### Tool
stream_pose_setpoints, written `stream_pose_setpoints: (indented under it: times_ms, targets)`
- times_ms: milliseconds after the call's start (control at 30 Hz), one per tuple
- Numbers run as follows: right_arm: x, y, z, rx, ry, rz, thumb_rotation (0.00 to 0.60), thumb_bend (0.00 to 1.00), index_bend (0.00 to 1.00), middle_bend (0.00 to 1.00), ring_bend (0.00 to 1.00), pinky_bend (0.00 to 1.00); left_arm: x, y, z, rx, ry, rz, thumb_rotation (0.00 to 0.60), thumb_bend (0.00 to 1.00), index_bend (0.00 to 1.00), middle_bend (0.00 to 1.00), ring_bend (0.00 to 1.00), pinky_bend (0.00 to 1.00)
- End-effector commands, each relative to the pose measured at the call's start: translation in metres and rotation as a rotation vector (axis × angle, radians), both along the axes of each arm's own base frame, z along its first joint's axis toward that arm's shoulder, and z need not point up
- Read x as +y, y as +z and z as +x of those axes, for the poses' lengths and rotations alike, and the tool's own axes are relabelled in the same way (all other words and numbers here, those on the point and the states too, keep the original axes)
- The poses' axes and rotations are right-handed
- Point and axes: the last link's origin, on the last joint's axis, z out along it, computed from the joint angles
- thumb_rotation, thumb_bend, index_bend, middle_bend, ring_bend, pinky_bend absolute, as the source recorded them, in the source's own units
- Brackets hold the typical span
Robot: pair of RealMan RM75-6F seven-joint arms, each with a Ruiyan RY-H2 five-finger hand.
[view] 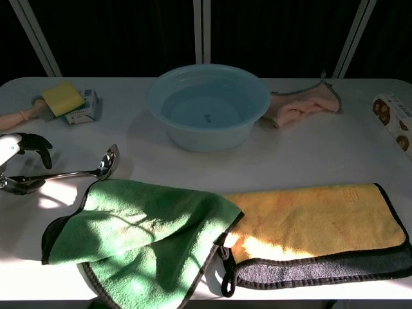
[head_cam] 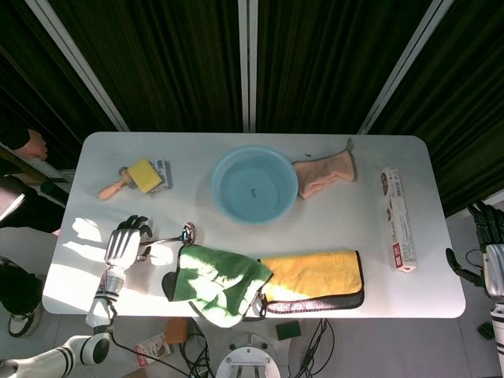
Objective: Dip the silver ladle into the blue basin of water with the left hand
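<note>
Nearest us lie two cloths side by side: a crumpled green microfibre cloth [view: 138, 232] to the left, its edge overlapping a flat yellow cloth with a dark grey border [view: 322, 228] to the right. Just beyond the green cloth, at the left, our left hand [head_cam: 126, 242] has its dark fingers [view: 35, 145] open by the handle of the silver metal ladle [view: 77, 170], whose bowl sits just above the tabletop near the cloth's far edge. Our right hand [head_cam: 490, 252] hangs off the right edge of the white table [head_cam: 339, 224], holding nothing, fingers apart. Farther back at the centre stands the round blue plastic basin [view: 207, 106] of water, well apart from the ladle. A pink cloth [view: 302, 103] lies just right of it.
</note>
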Motion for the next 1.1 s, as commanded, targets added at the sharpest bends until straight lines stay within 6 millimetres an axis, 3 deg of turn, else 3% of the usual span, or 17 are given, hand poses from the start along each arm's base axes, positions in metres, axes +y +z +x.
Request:
stream_pose_setpoints:
  times_ms: [33,1100]
  targets:
    - [-0.0002,-0.0005,0.0000,0.002,-0.001,0.000,0.600,0.36,0.01,0.00,0.00,0.00,-0.0003,-0.0004,0.0003,-0.008,0.007,-0.009,0.600,0.31,0.46,0.21,0.11,0.22]
    - [-0.0018,-0.0005,-0.0018,0.006,-0.014,-0.003,0.600,0.36,0.02,0.00,0.00,0.00,0.0060,-0.0046,-0.0001,0.005,0.020,-0.027,0.600,0.38,0.51,0.21,0.13,0.22]
